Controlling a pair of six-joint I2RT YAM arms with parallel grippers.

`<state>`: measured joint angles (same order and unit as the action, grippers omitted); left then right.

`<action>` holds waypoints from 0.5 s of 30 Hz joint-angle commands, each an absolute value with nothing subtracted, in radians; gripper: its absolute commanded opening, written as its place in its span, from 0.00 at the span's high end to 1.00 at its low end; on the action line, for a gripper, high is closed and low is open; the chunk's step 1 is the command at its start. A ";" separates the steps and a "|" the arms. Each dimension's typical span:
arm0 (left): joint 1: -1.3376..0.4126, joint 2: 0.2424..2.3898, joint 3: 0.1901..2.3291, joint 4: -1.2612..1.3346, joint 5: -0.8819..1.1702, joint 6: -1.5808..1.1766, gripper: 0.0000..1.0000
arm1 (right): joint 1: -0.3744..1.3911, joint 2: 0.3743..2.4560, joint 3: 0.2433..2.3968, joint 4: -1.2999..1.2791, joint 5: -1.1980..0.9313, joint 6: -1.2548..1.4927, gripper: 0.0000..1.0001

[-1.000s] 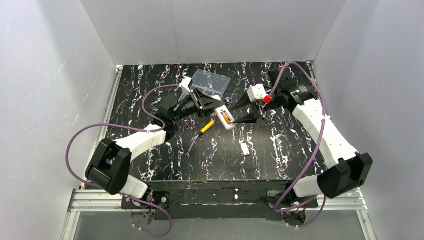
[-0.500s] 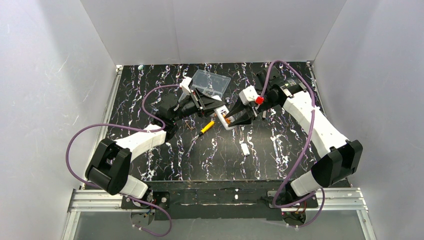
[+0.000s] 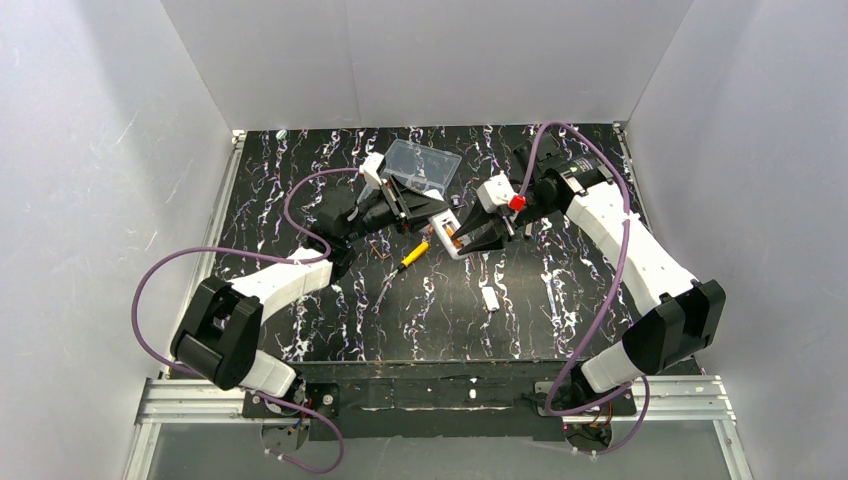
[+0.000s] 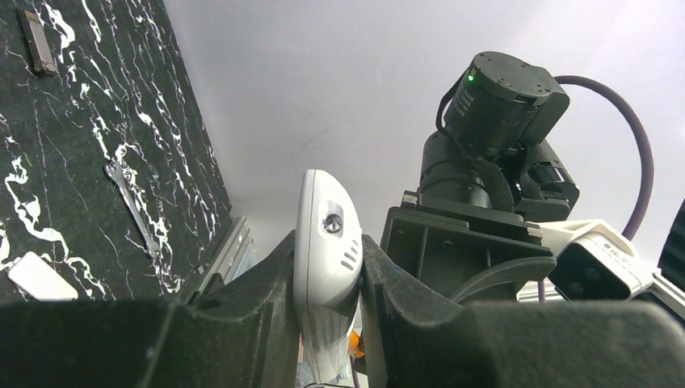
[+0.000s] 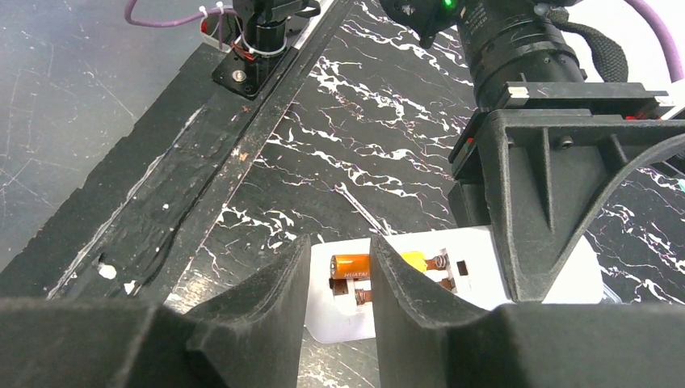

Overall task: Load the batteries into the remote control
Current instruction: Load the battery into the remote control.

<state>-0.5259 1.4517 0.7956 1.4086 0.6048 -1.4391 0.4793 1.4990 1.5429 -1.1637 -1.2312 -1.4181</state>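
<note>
1. Your left gripper (image 4: 327, 279) was clamped on the remote control (image 4: 325, 230), pinching it edgewise by its sides.
2. The remote control's open bay faced your right gripper (image 5: 339, 279), with one orange battery (image 5: 353, 264) lying in it.
3. Your right fingers (image 5: 266, 315) stood narrowly apart over that battery; whether they touched it couldn't be told.
4. The remote control was near the clear box (image 3: 422, 165).

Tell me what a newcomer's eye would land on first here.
At centre, the left gripper clamps the white remote control, its battery bay open. An orange battery lies in that bay, with the right gripper poised at it. A yellow-handled screwdriver lies nearby.
</note>
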 commanded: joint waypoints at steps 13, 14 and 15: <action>-0.531 1.443 0.854 1.495 0.645 -1.442 1.00 | 0.482 1.533 1.580 -1.180 -1.246 -1.422 0.62; -0.530 1.443 0.854 1.495 0.646 -1.442 1.00 | 0.482 1.538 1.582 -1.180 -1.252 -1.424 0.62; -0.531 1.445 0.854 1.496 0.646 -1.442 1.00 | 0.482 1.544 1.585 -1.180 -1.257 -1.424 0.62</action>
<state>-0.5259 1.4525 0.7975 1.3945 0.6075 -1.4322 0.4793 1.5185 1.5440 -1.1641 -1.2392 -1.4181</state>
